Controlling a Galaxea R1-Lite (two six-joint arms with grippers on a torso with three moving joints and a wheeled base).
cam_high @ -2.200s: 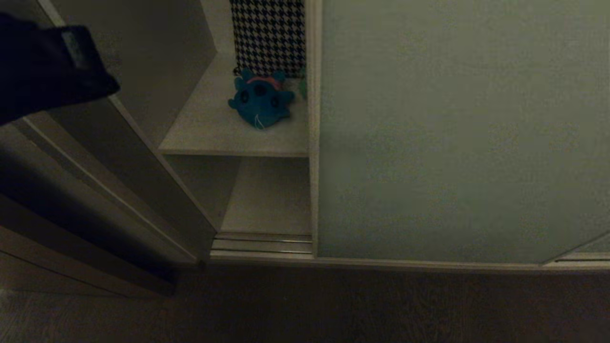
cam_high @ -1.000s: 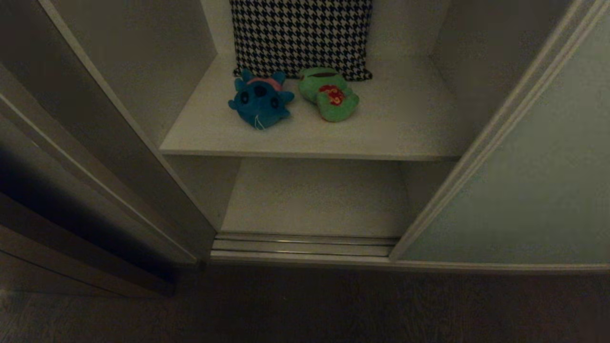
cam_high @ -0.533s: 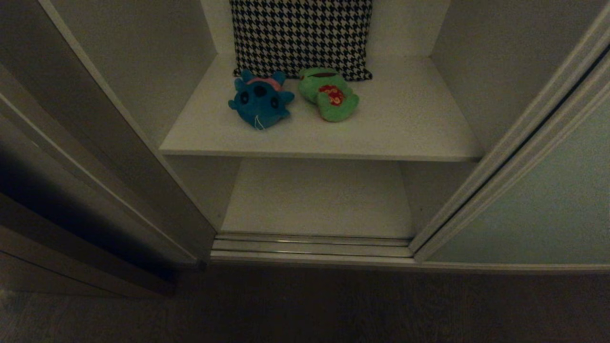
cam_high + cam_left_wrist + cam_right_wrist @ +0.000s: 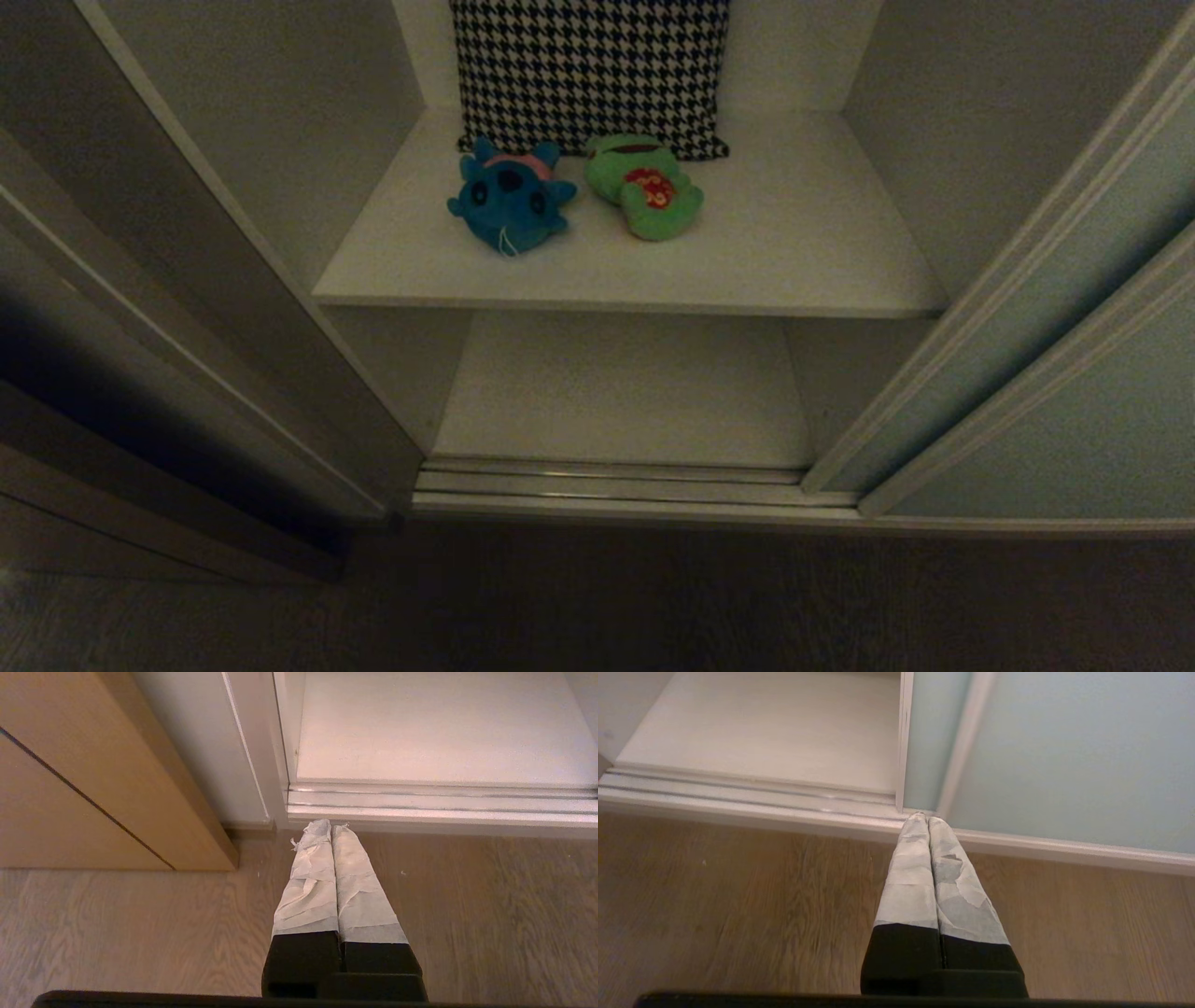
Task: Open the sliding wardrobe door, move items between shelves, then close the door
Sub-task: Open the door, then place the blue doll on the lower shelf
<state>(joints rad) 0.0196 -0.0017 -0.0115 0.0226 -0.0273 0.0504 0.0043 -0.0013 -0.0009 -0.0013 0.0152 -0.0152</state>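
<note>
Down near the floor, the left tool has its taped fingers pressed together, holding nothing, its tips just short of the ribbed metal floor track. The right tool is likewise pinched shut and empty, its tips near the same track where the sliding wardrobe door meets it.

Only the head view shows the toys: the teal-blue plush and the green frog lie side by side on the upper shelf, just in front of the houndstooth cushion. Neither arm appears in that view. The wrist views show the wooden floor and the lower shelf above the track, but no toys.

The door stands slid to the right of the track's open stretch, its panel cut off by the picture's edge. The cushion's top is cut off too.
</note>
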